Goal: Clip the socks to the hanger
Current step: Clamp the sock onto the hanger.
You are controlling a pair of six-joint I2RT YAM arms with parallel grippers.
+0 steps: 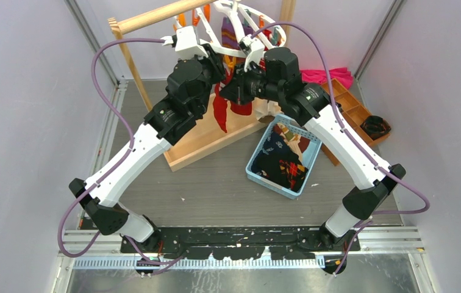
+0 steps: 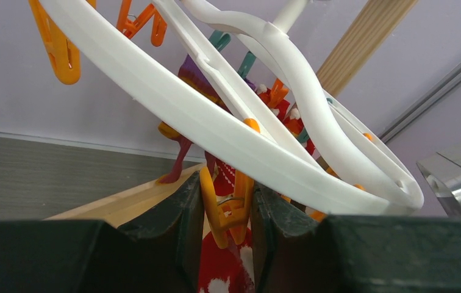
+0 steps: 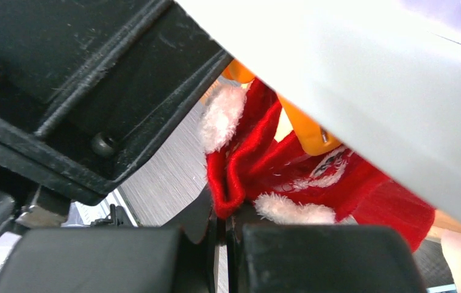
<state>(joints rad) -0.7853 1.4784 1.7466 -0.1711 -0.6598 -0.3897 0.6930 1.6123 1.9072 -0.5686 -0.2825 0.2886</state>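
A white round hanger point(image 1: 234, 18) with orange clips hangs from a wooden rod point(image 1: 155, 18); in the left wrist view its rings point(image 2: 228, 131) cross the frame. My left gripper point(image 2: 228, 204) is shut on an orange clip point(image 2: 231, 210), its pegs pinched between the black fingers point(image 2: 179, 213). A red sock with white trim point(image 2: 225, 271) hangs just below that clip. My right gripper point(image 3: 222, 215) is shut on the folded red cuff of the same sock point(image 3: 338, 177), under another orange clip point(image 3: 310, 137). In the top view both grippers meet at the sock point(image 1: 221, 116).
A blue basket point(image 1: 261, 146) holding several socks sits right of the wooden stand base point(image 1: 197, 146). A wooden tray point(image 1: 350, 104) at far right carries a black item point(image 1: 375, 127), with a pink cloth point(image 1: 328, 76) behind it. Purple walls enclose the table.
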